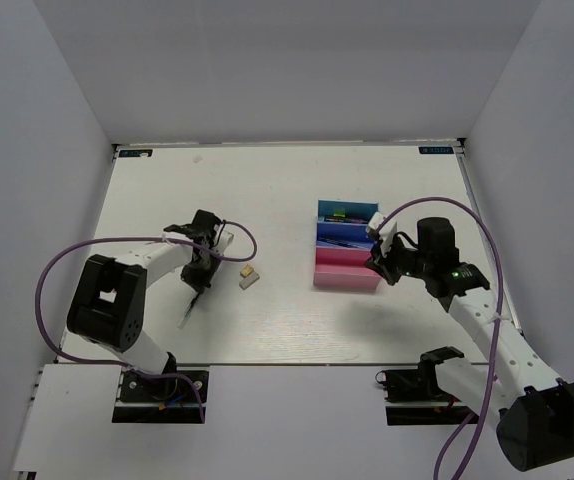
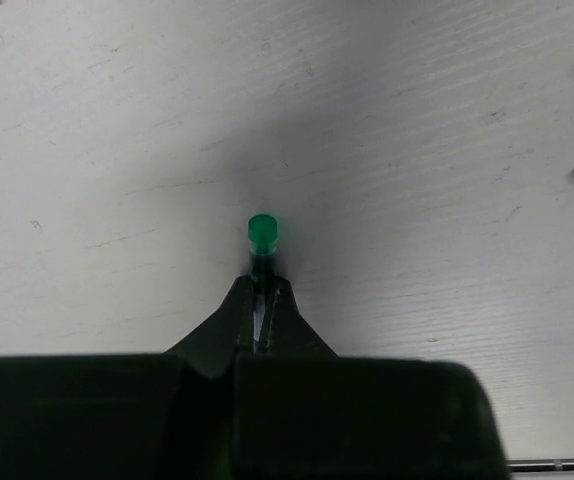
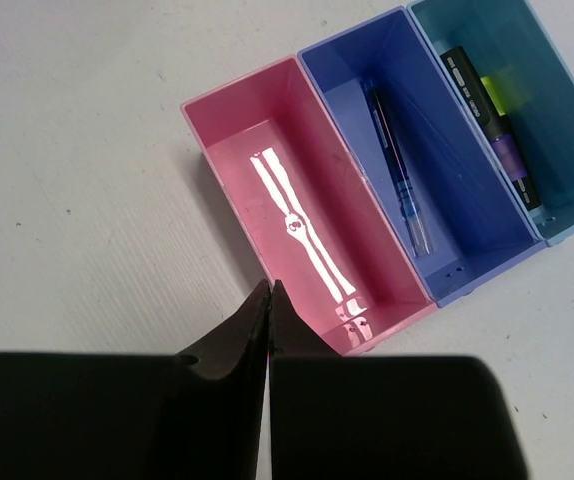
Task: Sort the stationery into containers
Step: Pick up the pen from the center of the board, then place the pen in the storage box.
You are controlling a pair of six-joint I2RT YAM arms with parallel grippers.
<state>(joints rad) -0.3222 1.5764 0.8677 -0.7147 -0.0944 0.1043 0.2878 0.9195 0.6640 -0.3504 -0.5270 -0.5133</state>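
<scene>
Left gripper (image 2: 263, 288) clenched on green-tipped pen (image 2: 263, 232), tip poking out at 12 o'clock in wrist view. From above, pen axis runs about 1-to-7 o'clock and tray axes run 3-to-9, so probably needs a yaw before the drop. Blue tray (image 1: 345, 236) at 3 o'clock from left jaws, well apart, with second pen (image 3: 397, 170) inside. Erasers (image 1: 248, 277) just beside left gripper at 3 o'clock. Right gripper (image 3: 269, 290) pinched shut on nothing, at 3 o'clock end of bare pink tray (image 3: 257, 130). Highlighter (image 3: 492, 90) and purple marker (image 3: 512, 160) in cyan tray (image 3: 557, 130).
</scene>
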